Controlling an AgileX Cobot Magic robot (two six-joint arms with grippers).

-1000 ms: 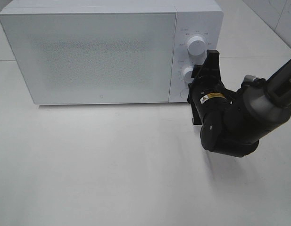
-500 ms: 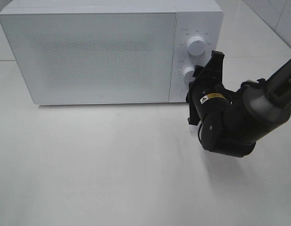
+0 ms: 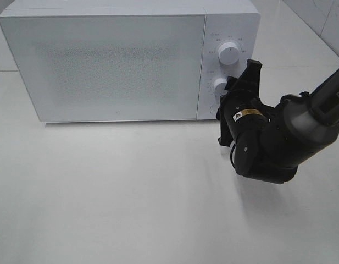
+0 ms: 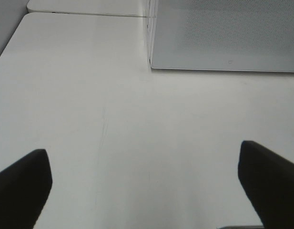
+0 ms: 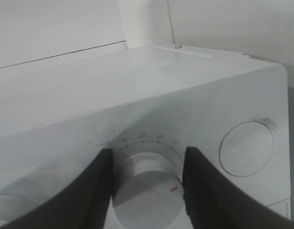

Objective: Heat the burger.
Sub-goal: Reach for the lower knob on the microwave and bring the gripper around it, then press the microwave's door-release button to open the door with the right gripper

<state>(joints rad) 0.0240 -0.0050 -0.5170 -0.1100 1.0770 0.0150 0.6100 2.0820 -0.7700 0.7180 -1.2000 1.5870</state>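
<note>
You cannot see the burger in any view: the door (image 3: 103,60) of the microwave (image 3: 229,22) is shut and its dotted front hides the inside, so it is probably in there, but this is only a judgement. Your right gripper (image 5: 146,160) pinches the lower knob (image 5: 144,193), one finger on each side of its round rim, below the upper knob (image 3: 229,52). Your left gripper (image 4: 144,157) hangs over the bare table (image 4: 89,95) with its jaws spread wide and nothing between them. The knob looks stiff and smooth, so hold it by the sides and turn without pulling. The burger, when you reach for it, will likely be light and soft, with layers that slide on each other. Take it low at the sides with gentle pressure, not on the top of the bun
</note>
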